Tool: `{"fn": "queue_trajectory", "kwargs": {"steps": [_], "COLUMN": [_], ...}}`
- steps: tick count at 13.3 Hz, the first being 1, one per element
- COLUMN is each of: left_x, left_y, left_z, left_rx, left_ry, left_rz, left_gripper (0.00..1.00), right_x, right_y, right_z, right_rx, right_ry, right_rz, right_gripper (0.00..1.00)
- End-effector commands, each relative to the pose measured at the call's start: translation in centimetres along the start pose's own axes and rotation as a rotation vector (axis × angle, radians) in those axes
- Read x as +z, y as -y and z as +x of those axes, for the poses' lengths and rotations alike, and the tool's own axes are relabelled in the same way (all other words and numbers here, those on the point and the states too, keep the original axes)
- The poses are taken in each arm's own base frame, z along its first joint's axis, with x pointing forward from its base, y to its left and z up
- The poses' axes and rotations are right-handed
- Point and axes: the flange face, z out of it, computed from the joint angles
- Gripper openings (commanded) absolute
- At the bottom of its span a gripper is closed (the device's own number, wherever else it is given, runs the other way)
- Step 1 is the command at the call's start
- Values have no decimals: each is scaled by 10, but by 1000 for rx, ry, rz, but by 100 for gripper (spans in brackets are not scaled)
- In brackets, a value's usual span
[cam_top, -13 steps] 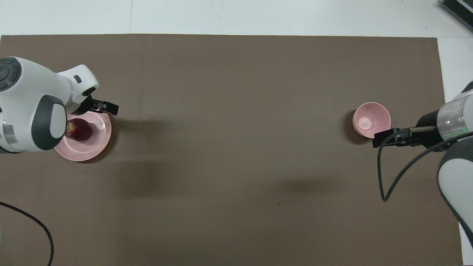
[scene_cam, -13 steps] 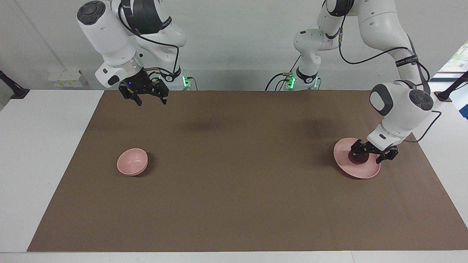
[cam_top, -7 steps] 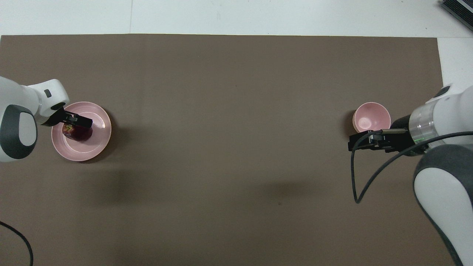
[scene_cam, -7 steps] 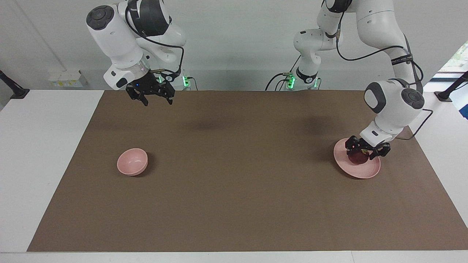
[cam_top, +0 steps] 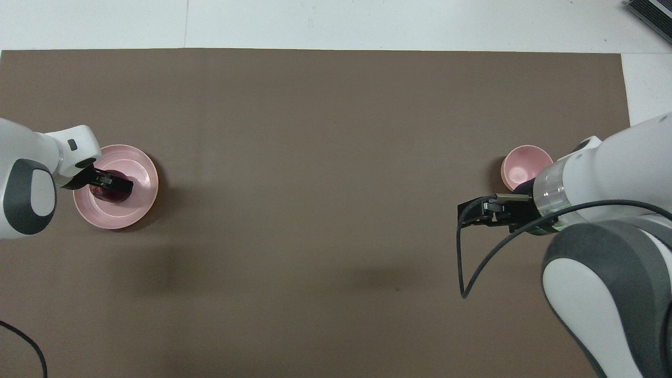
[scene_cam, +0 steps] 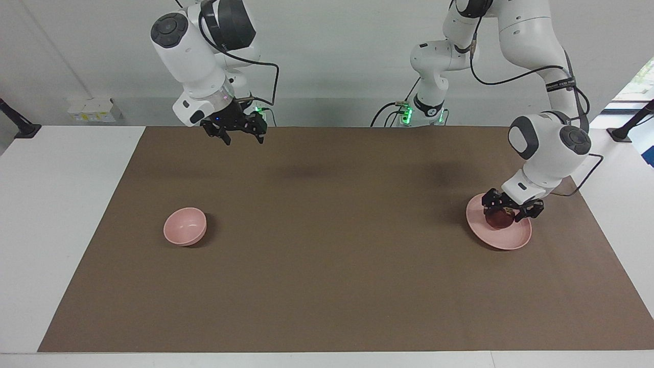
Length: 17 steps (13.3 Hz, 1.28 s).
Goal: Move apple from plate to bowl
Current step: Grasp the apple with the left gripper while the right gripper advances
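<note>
Pink plate (scene_cam: 503, 237), facing view: lies on the brown mat (scene_cam: 327, 266) at the left arm's end of the table; holds the apple (scene_cam: 499, 218), dark red, resting in its hollow.
Left gripper (scene_cam: 511, 208), facing view: lowered onto the apple, fingers straddling the fruit; cannot tell whether pressed on it or merely around it; probably set low so as to catch the widest part.
Bowl (scene_cam: 185, 226), facing view: well apart from the plate, at the right arm's end, open side up to receive the fruit.
Right gripper (scene_cam: 234, 131), facing view: raised over the mat's edge by the robots, fingers spread, holding nothing; waits.
Overhead view, plate (cam_top: 137, 209): apple (cam_top: 110, 192) half hidden under the left gripper (cam_top: 107, 181).
Overhead view, bowl (cam_top: 521, 166): partly covered by the raised right arm; right gripper (cam_top: 475, 214) beside it in this view only.
</note>
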Motion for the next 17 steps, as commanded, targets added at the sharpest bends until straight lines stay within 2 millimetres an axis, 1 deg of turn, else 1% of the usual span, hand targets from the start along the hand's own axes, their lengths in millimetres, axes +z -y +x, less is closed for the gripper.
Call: {"fn": "queue_trajectory", "kwargs": {"steps": [1, 2, 4, 5, 6, 7, 8, 10, 12, 13, 14, 16, 17], "left_x": [1, 1, 3, 8, 9, 9, 10, 2, -22, -39, -54, -76, -89], "left_y": [0, 1, 1, 4, 5, 6, 4, 5, 1, 0, -5, -24, -40], "left_z": [-19, -18, -19, -19, -18, -18, -18, -13, 0, 7, 13, 25, 31], "left_rx": [2, 2, -1, -3, -6, -17, -28, -56, -74, -96, -109, -167, -262], "left_ry": [-7, -7, -7, -8, -16, -14, -8, 18, 31, 34, 52, 81, 97], "left_rz": [-5, -5, -5, -4, 1, -1, -4, -20, -48, -68, -77, -89, -124], "left_gripper": [100, 100, 100, 97, 71, 7, 0, 0, 0, 0, 0, 0, 0], "right_x": [3, 12, 14, 14, 13, 13, 13, 11, 9, 8, 6, 3, 3], "right_y": [-3, -2, 9, 10, 12, 14, 16, 20, 26, 29, 30, 37, 45], "right_z": [-8, -10, -14, -14, -15, -16, -16, -15, -14, -13, -12, -9, -10], "right_rx": [32, 43, 31, 34, 43, 73, 111, 176, 255, 302, 340, 419, 441], "right_ry": [7, 31, 32, 34, 39, 45, 53, 56, 71, 76, 75, 83, 84], "right_rz": [46, 74, 79, 83, 103, 120, 137, 190, 245, 277, 300, 361, 377], "right_gripper": [100, 100, 100, 100, 100, 100, 100, 100, 100, 100, 100, 100, 100]}}
